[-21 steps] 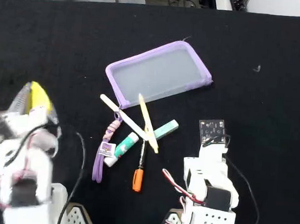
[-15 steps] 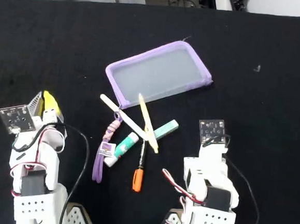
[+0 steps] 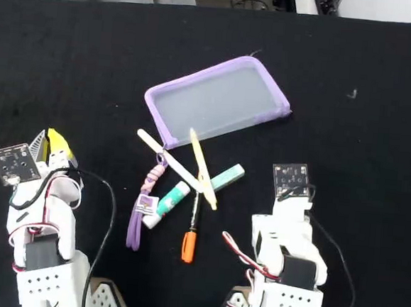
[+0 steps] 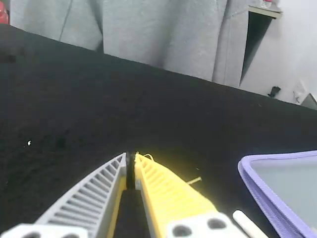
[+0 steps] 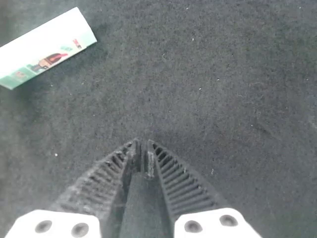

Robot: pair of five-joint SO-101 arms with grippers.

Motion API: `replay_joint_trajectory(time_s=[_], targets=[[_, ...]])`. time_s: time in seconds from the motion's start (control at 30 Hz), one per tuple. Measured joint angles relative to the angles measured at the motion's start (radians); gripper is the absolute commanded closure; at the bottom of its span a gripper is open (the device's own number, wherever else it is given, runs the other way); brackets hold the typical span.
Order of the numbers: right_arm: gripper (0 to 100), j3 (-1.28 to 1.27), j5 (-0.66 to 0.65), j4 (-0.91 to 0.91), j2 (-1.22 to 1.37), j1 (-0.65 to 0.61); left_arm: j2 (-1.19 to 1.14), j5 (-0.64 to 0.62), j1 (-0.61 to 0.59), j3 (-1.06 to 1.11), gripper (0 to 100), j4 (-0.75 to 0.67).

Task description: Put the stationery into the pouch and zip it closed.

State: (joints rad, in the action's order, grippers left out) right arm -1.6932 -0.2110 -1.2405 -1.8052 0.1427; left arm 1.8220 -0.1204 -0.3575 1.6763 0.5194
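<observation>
- Pouch lies at the upper centre on the counter, with the stationery scattered just below it.
- Left tool, at the lower left, is closed and empty.
- Right tool is closed and empty too.

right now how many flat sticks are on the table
2. One pale stick slants below the pouch corner; the yellower stick meets its end by the teal box.
</observation>
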Motion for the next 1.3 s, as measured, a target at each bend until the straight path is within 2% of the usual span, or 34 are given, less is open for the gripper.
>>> replay_joint_trajectory(time_s=[0.23, 0.37, 0.43, 0.6, 0.67, 0.83, 1.07, 1.3], targets=[[97.3, 0.005, 0.0, 0.238, 0.0, -0.002, 0.0, 0.0, -0.006, 0.0, 96, 0.057], [97.1, 0.098, 0.0, 0.232, 0.0, -0.034, 0.0, 0.0, -0.034, 0.0, 96, 0.063], [92.9, 0.175, 0.0, 0.187, 0.0, -0.091, 0.0, 0.0, -0.054, 0.0, 96, 0.063], [72.4, 0.238, -0.038, 0.153, 0.0, -0.256, 0.0, 0.0, -0.075, 0.0, 96, 0.063], [71.7, 0.278, -0.043, 0.143, 0.011, -0.328, 0.0, 0.0, -0.075, 0.0, 96, 0.063], [74.7, 0.476, 0.038, 0.11, 0.212, -0.479, 0.0, 0.0, -0.075, 0.0, 96, 0.063], [74.7, 0.723, 0.167, 0.12, 0.695, -0.671, 0.0, 0.0, -0.075, 0.0, 96, 0.063], [74.7, 0.934, 0.315, 0.13, 1.023, -0.796, 0.0, 0.0, -0.104, 0.0, 96, 0.063]])
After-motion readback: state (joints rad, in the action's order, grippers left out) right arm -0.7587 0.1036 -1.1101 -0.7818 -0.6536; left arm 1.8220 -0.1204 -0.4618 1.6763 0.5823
